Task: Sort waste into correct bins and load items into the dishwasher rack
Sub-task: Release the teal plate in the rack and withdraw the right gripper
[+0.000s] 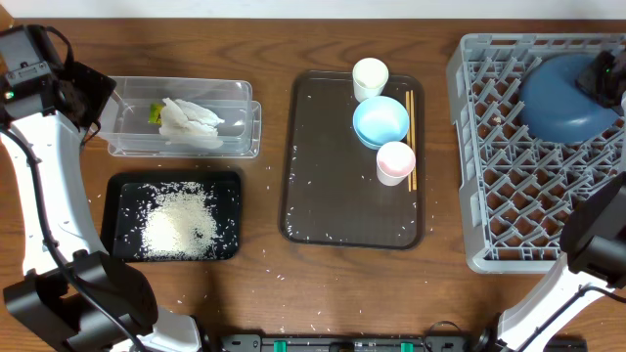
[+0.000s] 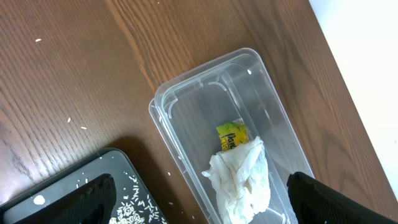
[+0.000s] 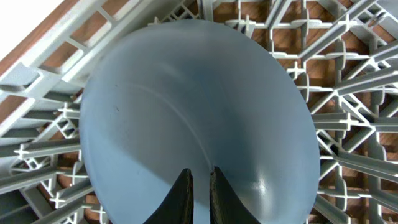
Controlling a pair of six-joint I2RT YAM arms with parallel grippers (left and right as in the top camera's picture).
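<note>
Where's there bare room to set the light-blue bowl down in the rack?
Free: the rack's near half, from the dark-blue dish to the front wall, and the strip along its left wall. Crowded: the far right, with dish and right claw.

The table (image 2: 74, 74) is grained wood with a matt finish. The tub (image 1: 235, 93) is clear, glossy plastic, and the tissue (image 2: 242, 180) in it is soft, crumpled paper. The dark-blue dish (image 3: 186, 112) looks smooth with a soft sheen. The rack (image 1: 468, 166) is matt grey plastic.
</note>
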